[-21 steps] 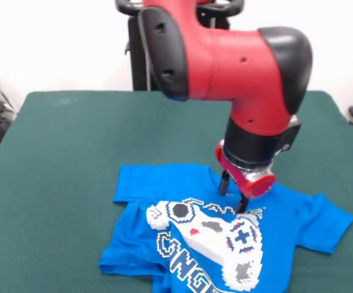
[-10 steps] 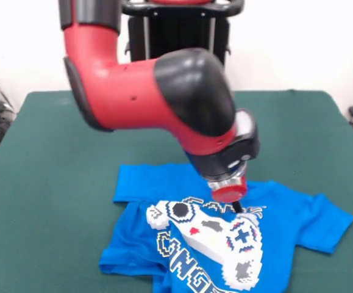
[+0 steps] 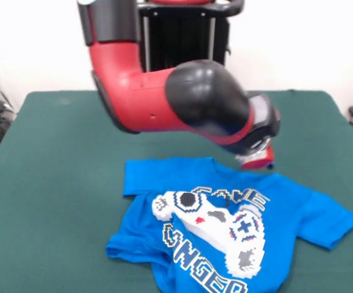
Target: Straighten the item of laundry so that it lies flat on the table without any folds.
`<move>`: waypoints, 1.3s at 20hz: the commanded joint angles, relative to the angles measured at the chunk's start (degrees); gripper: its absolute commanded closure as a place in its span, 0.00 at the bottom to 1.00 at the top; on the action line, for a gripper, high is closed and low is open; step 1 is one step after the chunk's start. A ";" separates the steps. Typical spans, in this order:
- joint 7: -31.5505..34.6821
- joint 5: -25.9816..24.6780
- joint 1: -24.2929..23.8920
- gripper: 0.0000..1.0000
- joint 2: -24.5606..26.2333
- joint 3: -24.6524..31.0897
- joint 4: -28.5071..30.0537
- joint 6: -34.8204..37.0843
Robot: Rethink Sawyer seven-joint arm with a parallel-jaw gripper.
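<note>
In the front view, the T-shirt lies print-up in the lower centre and lower right of the frame on the green table; its left hem is rumpled and turned under, and its bottom edge runs out of the picture. The gripper hangs just above the collar, at the shirt's upper edge right of centre, so the garment lies below and to the lower left of it, its long axis slanting from upper left to lower right. The bulky arm hides the fingers, so I cannot tell whether they are apart or together.
</note>
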 commanded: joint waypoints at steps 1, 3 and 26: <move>7.87 7.09 5.21 0.00 -5.76 5.30 14.65 1.96; 9.76 8.28 6.55 0.00 -7.86 3.82 16.52 1.15; -11.89 -22.30 17.99 0.00 -9.74 -13.94 -23.03 2.89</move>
